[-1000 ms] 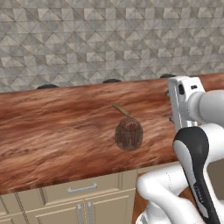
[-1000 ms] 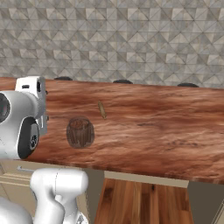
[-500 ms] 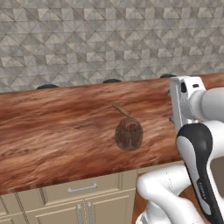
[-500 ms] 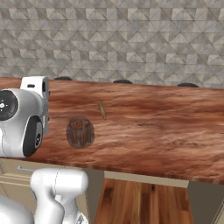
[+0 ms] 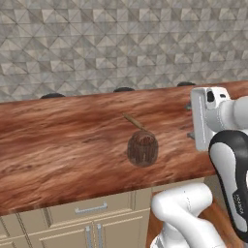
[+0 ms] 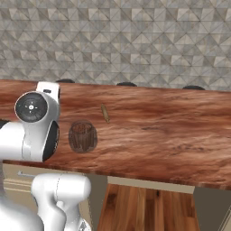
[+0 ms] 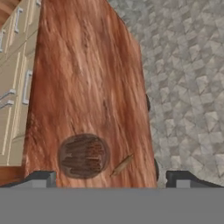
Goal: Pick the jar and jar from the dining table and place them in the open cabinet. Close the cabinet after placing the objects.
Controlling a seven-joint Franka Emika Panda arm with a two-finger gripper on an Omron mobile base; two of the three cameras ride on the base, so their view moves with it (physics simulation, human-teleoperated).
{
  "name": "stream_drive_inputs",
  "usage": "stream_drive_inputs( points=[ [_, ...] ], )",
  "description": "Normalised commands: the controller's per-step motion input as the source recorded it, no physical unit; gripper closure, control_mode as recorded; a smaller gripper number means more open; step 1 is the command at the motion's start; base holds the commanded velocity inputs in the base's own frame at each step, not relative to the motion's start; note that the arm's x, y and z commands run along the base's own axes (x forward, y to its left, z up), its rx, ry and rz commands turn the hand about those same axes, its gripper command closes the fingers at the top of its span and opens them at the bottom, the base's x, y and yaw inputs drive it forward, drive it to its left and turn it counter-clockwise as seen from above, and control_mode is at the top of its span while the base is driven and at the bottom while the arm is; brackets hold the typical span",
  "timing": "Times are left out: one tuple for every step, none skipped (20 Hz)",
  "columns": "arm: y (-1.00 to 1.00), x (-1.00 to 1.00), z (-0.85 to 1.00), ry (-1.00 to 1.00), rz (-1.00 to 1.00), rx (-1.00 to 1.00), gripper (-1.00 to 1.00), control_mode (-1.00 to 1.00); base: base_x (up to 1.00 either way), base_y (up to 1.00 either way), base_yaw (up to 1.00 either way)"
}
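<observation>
A squat glass jar with brown sticks inside stands on the dining table, near its front edge. The same jar shows in the right base view, and from above as the jar in the hand view. A loose brown stick lies just behind it. My gripper hovers over the table to the jar's right, apart from it. In the hand view my gripper is open, its finger tips spread wide with nothing held. No open cabinet is in view.
Beige drawer fronts with short silver handles run under the table's front, with beige doors below them. Dark round objects sit along the table's far edge, against a grey tiled wall. Wood floor shows at the right.
The arm's dark-jointed elbow has risen and turned a little in both base views. The hand has moved to the right and turned, and the jar and stick lie where they were.
</observation>
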Motion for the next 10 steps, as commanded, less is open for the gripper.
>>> stream_drive_inputs(
  points=[
    [0.00,0.02,-0.13,0.18,0.10,0.06,-1.00,-1.00,0.00,0.00,0.00],
    [0.00,0.01,-0.11,0.19,0.09,0.05,-1.00,-1.00,0.00,0.00,0.00],
    [0.00,0.07,-0.11,0.21,0.07,0.05,-1.00,-1.00,0.00,0.00,0.00],
    [0.00,0.02,-0.14,0.22,0.07,0.05,-1.00,-1.00,0.00,0.00,0.00],
    [0.00,0.00,-0.18,0.24,0.07,0.05,-1.00,-1.00,0.00,0.00,0.00],
    [0.00,0.00,-0.19,0.24,0.05,0.04,-1.00,-1.00,0.00,0.00,0.00],
    [0.00,0.00,-0.21,0.25,0.05,0.02,-1.00,-1.00,0.00,0.00,0.00],
    [0.00,0.09,-0.22,0.20,0.03,0.00,-1.00,-1.00,0.00,0.00,0.00],
    [0.00,0.01,-0.23,0.10,0.04,0.00,-1.00,-1.00,0.00,0.00,0.00],
    [0.00,0.00,-0.20,0.03,0.06,-0.03,-1.00,-1.00,0.00,0.00,0.00]
  ],
)
